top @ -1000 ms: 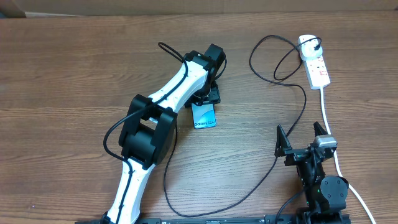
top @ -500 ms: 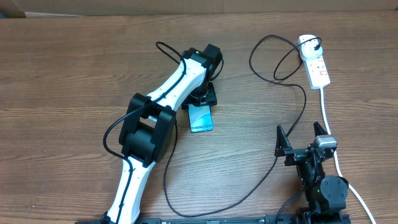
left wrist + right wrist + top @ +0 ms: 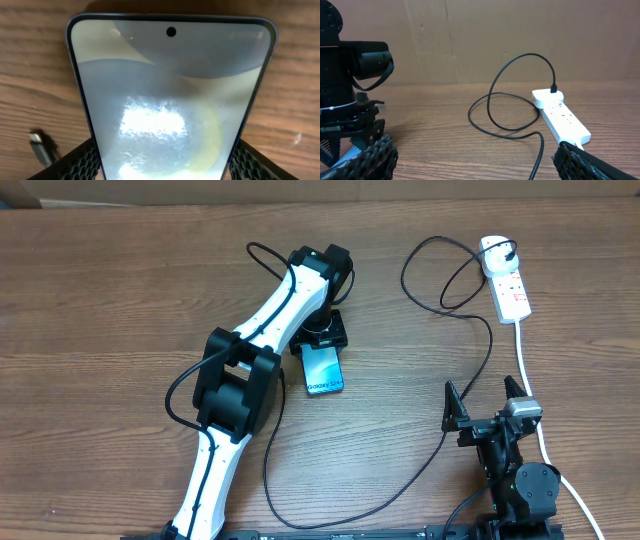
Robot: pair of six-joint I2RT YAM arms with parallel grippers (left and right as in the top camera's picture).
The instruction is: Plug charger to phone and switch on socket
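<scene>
A brown wood-grain tabletop (image 3: 120, 290) fills the overhead view. In the right wrist view a plain brown wall (image 3: 470, 35) rises behind its far edge.

The left arm (image 3: 255, 370), white with black joints, reaches from the near edge toward the middle. At far right lies the socket (image 3: 507, 277), a white power strip with its long axis running near to far. Its thick white cord (image 3: 524, 360) trails toward the near edge. The charger (image 3: 492, 340), a thin black cable, is plugged into the socket's far end. It loops left, then sweeps near and back under the left arm.

The phone (image 3: 323, 368) is held just above the middle of the tabletop, screen up. Its long axis runs near to far, with the printed end nearest.

The left claw (image 3: 322, 335) sits over the phone's far end. It is partly open to the phone's width, and its fingers (image 3: 75, 160) press both long edges. The charger's connector tip (image 3: 42, 147) lies just beside the phone, apart from it.

The right claw (image 3: 480, 385) is at near right, spread wide and holding nothing.
</scene>
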